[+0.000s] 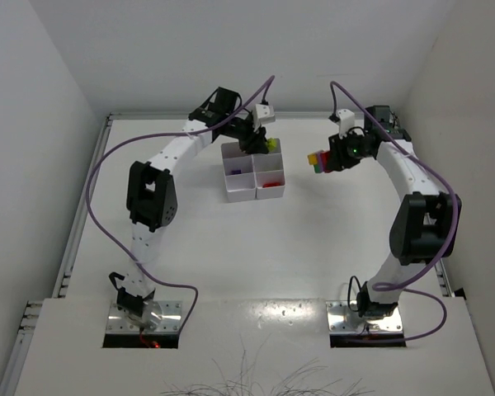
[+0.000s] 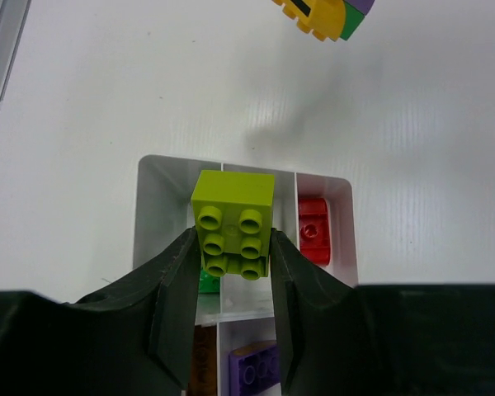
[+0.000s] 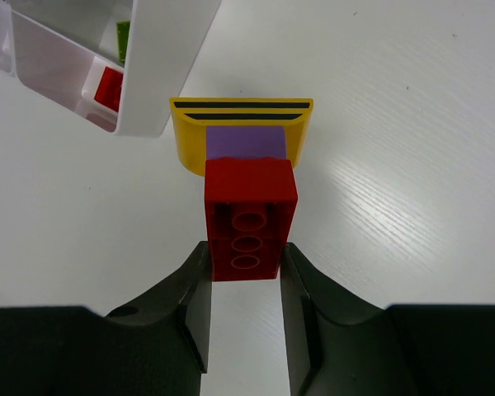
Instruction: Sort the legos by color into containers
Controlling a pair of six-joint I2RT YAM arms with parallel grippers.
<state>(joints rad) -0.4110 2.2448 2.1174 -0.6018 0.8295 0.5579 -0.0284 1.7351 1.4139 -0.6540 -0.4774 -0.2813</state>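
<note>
The white six-compartment tray (image 1: 231,191) stands at the table's far middle. My left gripper (image 1: 260,147) hangs over its far end, shut on a lime-green lego (image 2: 233,223) held above a compartment; the jaws (image 2: 233,247) press both of its sides. Inside the tray (image 2: 161,190) lie a red lego (image 2: 313,229), a purple lego (image 2: 256,365) and a darker green one (image 2: 209,282). To the tray's right, my right gripper (image 1: 323,162) is shut on the red lego (image 3: 249,219) of a joined stack held off the table, with purple (image 3: 247,142) and yellow (image 3: 241,124) pieces beyond it.
The stack (image 2: 326,15) shows at the top edge of the left wrist view. The tray's corner (image 3: 161,74) is up and left of the stack in the right wrist view. White walls enclose the table on three sides.
</note>
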